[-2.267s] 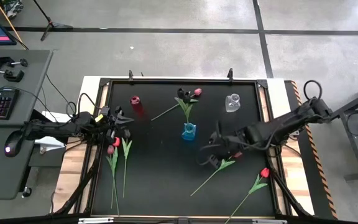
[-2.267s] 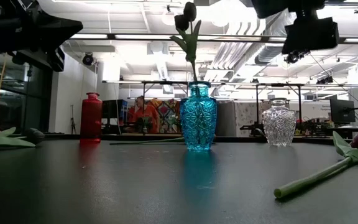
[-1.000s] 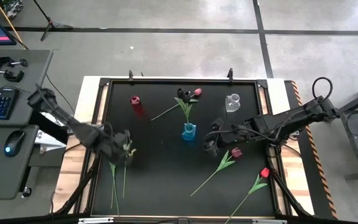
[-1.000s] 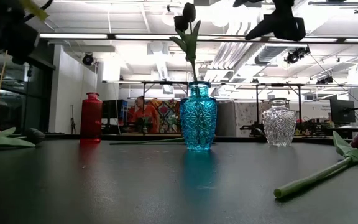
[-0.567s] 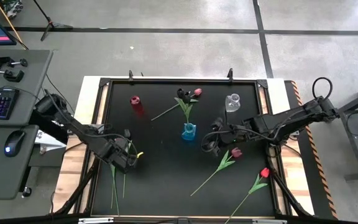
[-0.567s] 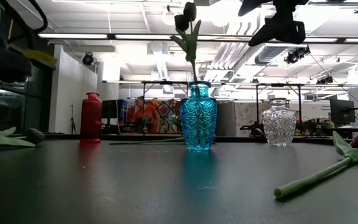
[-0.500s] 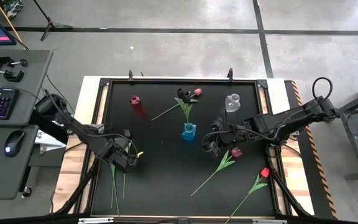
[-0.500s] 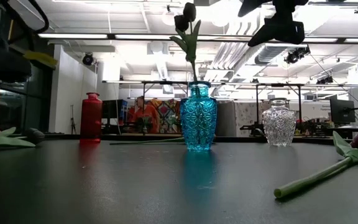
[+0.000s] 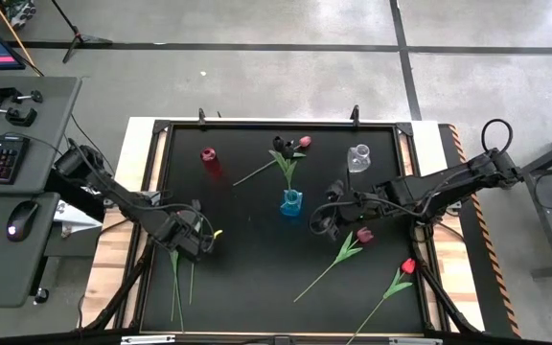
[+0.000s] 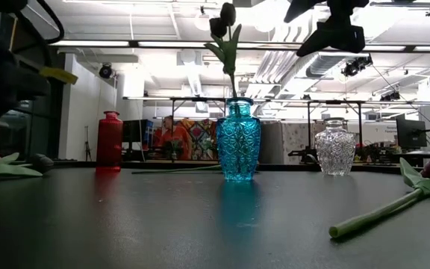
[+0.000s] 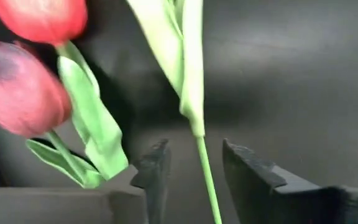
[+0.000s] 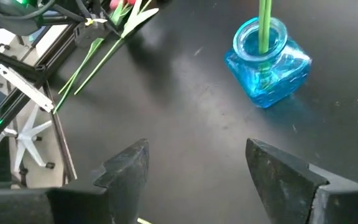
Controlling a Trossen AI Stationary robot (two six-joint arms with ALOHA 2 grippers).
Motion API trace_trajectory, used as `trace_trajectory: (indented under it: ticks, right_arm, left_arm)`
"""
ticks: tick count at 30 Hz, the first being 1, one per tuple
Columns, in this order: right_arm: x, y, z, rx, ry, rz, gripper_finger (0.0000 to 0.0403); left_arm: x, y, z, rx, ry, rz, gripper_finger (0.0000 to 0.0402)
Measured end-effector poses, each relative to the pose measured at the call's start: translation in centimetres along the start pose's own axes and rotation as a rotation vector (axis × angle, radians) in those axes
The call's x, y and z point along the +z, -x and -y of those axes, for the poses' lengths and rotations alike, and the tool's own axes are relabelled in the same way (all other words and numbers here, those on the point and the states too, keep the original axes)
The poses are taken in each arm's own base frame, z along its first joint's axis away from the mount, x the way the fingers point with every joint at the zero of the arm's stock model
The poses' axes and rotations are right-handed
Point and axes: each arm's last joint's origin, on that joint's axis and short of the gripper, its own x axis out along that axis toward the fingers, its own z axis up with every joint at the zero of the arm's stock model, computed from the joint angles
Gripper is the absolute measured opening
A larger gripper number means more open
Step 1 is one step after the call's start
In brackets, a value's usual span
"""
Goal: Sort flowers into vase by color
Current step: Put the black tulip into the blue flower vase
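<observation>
Three tulips lie at the table's left, their stems (image 9: 173, 283) running toward the near edge. One has a red head (image 11: 42, 17), another a maroon head (image 11: 22, 88). My left gripper (image 9: 192, 240) stands low over them, open, with one thin green stem (image 11: 202, 171) between its fingers and untouched. My right gripper (image 9: 324, 222) hovers open, nothing between its fingers, right of the blue vase (image 9: 291, 202), which holds dark tulips (image 9: 281, 147). A red vase (image 9: 208, 156) and a clear vase (image 9: 357, 156) stand toward the far edge.
A maroon tulip (image 9: 363, 234) and a red tulip (image 9: 408, 265) lie at the near right, stems slanting toward the near edge. Another tulip (image 9: 304, 142) lies beside the blue vase's flowers at the back. A raised black frame (image 9: 156, 172) borders the table.
My left arm has drawn its elbow in, and its gripper has shifted a little toward the near edge and lower over the three tulips at the left. The flowers lie as before.
</observation>
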Motion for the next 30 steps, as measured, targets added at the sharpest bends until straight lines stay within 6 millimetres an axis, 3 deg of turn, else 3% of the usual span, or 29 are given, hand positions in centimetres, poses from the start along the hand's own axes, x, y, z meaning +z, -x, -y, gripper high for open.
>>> trace_trajectory:
  ticks: [6,15,19,24,27,30]
  right_arm:
    - [0.0,0.0,0.0,-0.005,0.000,0.006,0.0257]
    - [0.1,0.0,0.1,-0.021,0.019,0.026,0.0257]
    - [0.1,0.0,0.1,-0.037,0.019,0.044,0.0257]
    - [0.1,0.0,0.2,-0.044,0.021,0.043,0.0257]
    - [0.1,0.2,0.2,-0.039,0.019,0.047,0.0257]
    - [0.4,1.0,0.2,-0.015,0.012,0.064,0.0257]
  left_arm:
    - [0.5,-0.2,0.3,-0.003,0.027,0.011,0.0174]
    - [0.7,-1.8,1.0,0.058,0.024,0.016,0.0159]
    - [0.4,-2.3,1.5,0.054,0.010,0.007,0.0120]
    - [0.4,-2.4,1.7,0.044,-0.017,0.002,0.0018]
    - [0.7,-1.6,1.3,0.015,-0.028,0.000,0.0012]
    - [1.3,0.9,1.2,-0.089,-0.040,0.050,0.0004]
